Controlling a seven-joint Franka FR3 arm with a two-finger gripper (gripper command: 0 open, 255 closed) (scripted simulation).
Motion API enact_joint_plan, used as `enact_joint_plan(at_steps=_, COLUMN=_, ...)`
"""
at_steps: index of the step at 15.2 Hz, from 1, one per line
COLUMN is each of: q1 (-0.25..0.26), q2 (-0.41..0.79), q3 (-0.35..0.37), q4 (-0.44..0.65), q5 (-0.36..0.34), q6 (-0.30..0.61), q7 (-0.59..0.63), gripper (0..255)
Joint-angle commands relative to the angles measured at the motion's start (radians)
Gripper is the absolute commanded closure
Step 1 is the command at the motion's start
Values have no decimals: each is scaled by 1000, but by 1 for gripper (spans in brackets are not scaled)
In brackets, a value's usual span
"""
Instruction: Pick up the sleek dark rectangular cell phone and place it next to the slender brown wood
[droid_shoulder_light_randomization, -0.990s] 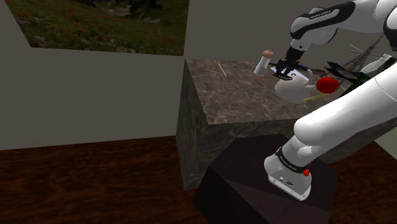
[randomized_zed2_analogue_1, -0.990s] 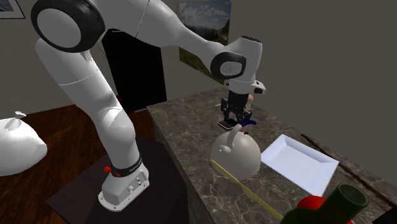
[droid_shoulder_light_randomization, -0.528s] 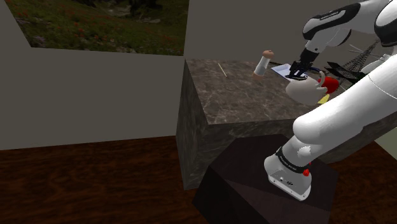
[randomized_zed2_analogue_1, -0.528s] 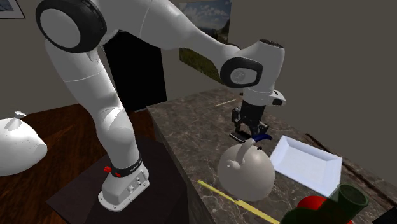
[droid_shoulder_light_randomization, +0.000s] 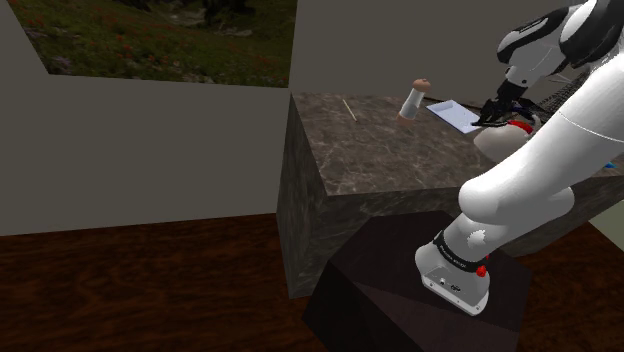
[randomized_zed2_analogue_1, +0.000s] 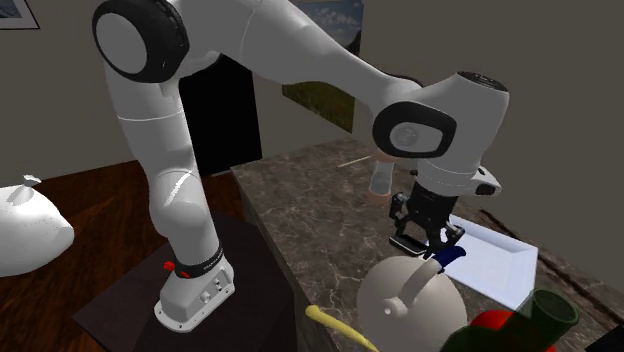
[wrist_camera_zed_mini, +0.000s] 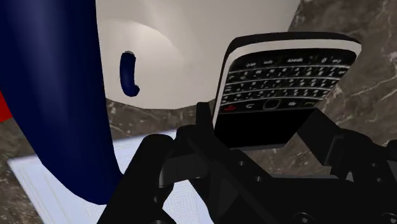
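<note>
Gripper (randomized_zed2_analogue_1: 424, 236) pinches the phone (wrist_camera_zed_mini: 286, 83), held aloft just over the kettle (randomized_zed2_analogue_1: 410, 300); best to lift clear of the kettle, carry across the counter (droid_shoulder_light_randomization: 380, 160), then lower it flat beside the thin stick (droid_shoulder_light_randomization: 347, 108) without nudging it.
</note>
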Motion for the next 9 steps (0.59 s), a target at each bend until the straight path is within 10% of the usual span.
enact_joint_plan(at_steps=1, q1=-36, q2=57, q3=-29, q4=45, q5=31, q6=-11, q7=-72, gripper=255)
enact_joint_plan(at_steps=9, q1=-76, q2=143, q3=-33, q4=48, q5=95, q6=48, q7=-148, gripper=255)
